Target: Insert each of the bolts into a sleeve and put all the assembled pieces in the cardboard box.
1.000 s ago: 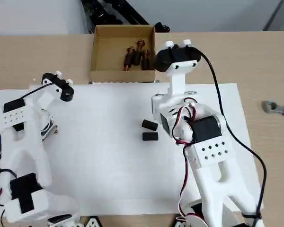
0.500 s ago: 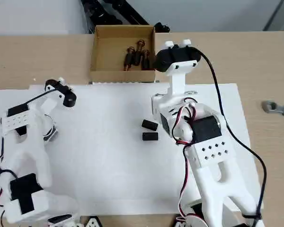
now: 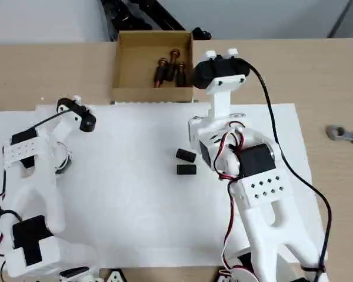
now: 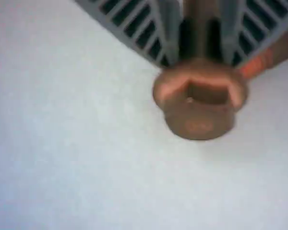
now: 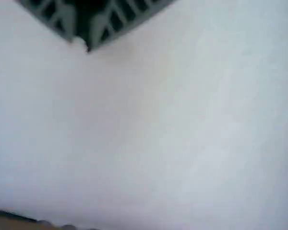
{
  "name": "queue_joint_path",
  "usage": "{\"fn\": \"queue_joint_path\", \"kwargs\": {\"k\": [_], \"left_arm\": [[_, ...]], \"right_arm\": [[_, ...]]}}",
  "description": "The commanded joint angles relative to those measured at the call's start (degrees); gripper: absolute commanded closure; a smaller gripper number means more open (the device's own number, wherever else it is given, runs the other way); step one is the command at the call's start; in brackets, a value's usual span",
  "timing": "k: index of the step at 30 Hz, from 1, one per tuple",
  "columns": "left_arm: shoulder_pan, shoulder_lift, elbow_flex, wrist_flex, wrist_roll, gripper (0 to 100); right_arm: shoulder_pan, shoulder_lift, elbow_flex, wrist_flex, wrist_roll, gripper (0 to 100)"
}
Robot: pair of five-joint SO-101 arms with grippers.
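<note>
Pressed on the shank of a copper bolt (image 4: 199,103): left gripper (image 4: 199,38), at 9 o'clock on the white sheet (image 3: 123,205). Probably stiff, smooth, heavy for its size; best held by the shank, head free. Toward 3 o'clock, two black sleeves (image 3: 186,155).

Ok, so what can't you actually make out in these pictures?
Bolt shank, left wrist view: partly covered by the left gripper, cut off by the picture's edge.
Assembled pieces in the cardboard box, high view: too small to judge how far each bolt sits in its sleeve.
Grey metal tool, high view: cut off by the edge.
</note>
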Motion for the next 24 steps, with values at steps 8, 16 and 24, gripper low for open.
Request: {"fn": "queue_joint_path", "kwargs": {"k": [8,16,24], "left_arm": [[-0.2,-0.8,-5.2,6.5,1.7,99],[-0.3,-0.9,-17.9,18.2,21.4,99],[-0.4,-4.1,-33.1,30.6,41.1,99]], "right_arm": [[-0.6,-2.0,-2.5,6.4,-0.6,99.5],[-4.1,0.2,-12.9,20.2,-0.4,99.5],[-3.9,24.0,-31.7,36.0,-0.1,99.5]]}}
